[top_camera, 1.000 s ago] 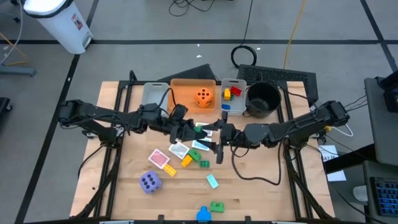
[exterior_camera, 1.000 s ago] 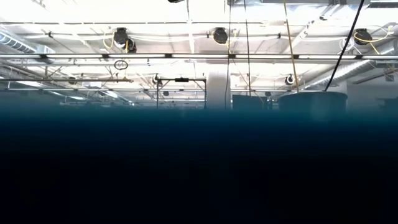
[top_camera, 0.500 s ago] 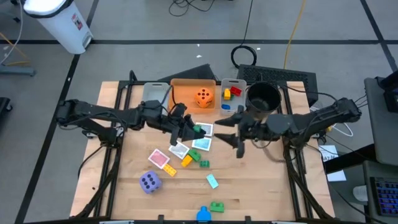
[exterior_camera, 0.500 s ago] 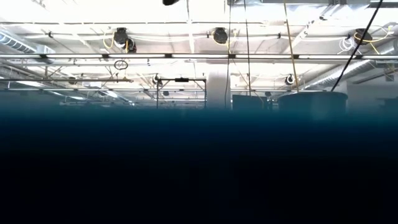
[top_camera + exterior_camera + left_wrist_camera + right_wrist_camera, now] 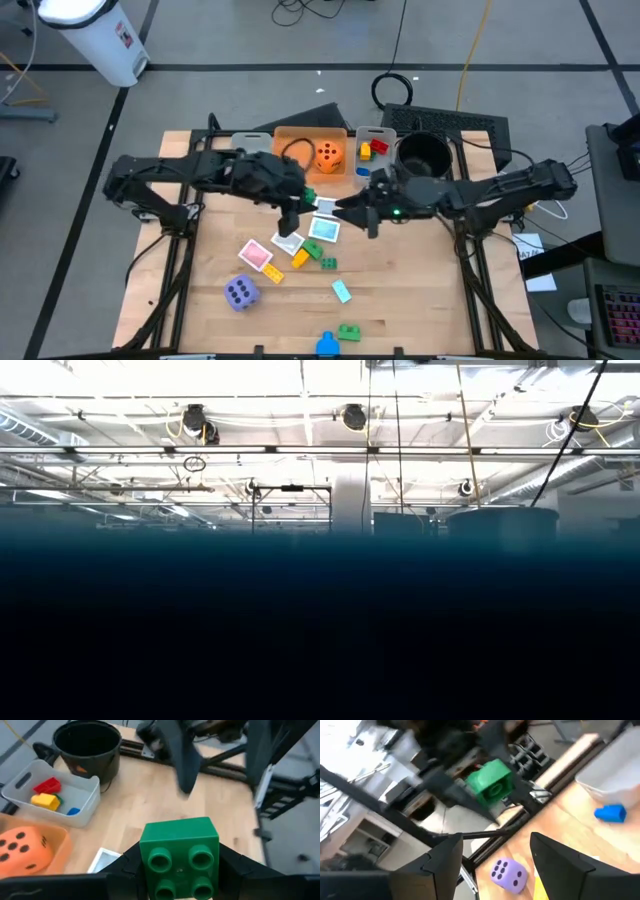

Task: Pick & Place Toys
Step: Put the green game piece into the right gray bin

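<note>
The left fingers [image 5: 122, 870] are clamped on a green brick [image 5: 179, 856], carried above the table [image 5: 420, 300] just in front of the orange bin [image 5: 300, 150] that holds the orange die [image 5: 327, 155]. The grip looks shallow, so I judge a jolt could tip the brick out short of a bin. The right fingers [image 5: 445, 857] are spread and empty, close beside the left ones; crowding could bring the arms together. The purple die [image 5: 240, 292], cards and loose bricks lie on the table.
</note>
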